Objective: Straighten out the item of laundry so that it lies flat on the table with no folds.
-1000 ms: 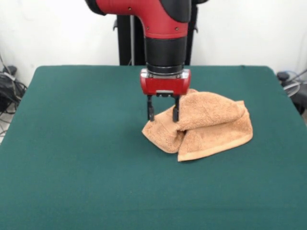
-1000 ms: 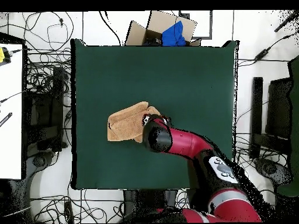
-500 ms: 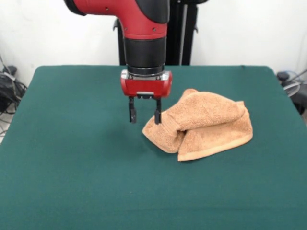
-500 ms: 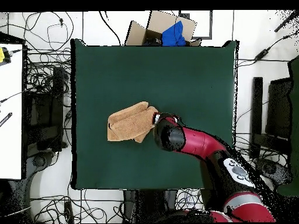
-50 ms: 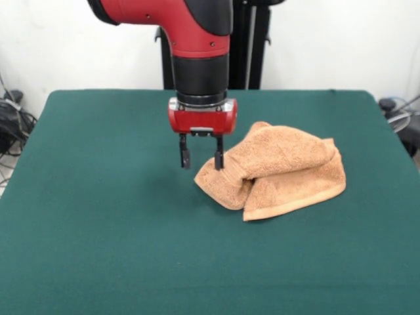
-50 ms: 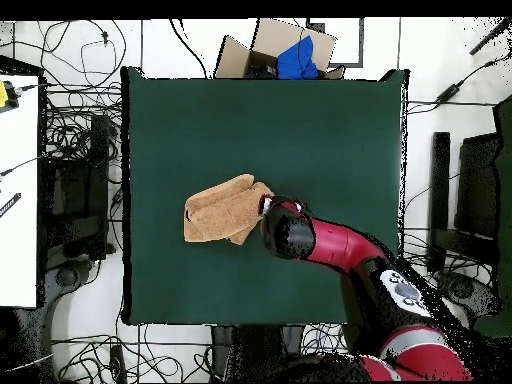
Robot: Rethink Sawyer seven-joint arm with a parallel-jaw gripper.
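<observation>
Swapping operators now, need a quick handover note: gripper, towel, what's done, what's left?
Gripper: open, empty, fingers pointing down just above the table, at the towel's picture-left edge in the front view. One finger looks to be at or against the cloth edge; contact can't be confirmed.
Towel: crumpled and folded over itself in a bunched mound, near the table's middle, slightly picture-right in the front view. Overhead, it lies picture-left of the arm's wrist.
Done: nothing visible; no part is spread flat.
Left: grasp an edge or corner, pull it open, smooth out all folds so it lies flat.
</observation>
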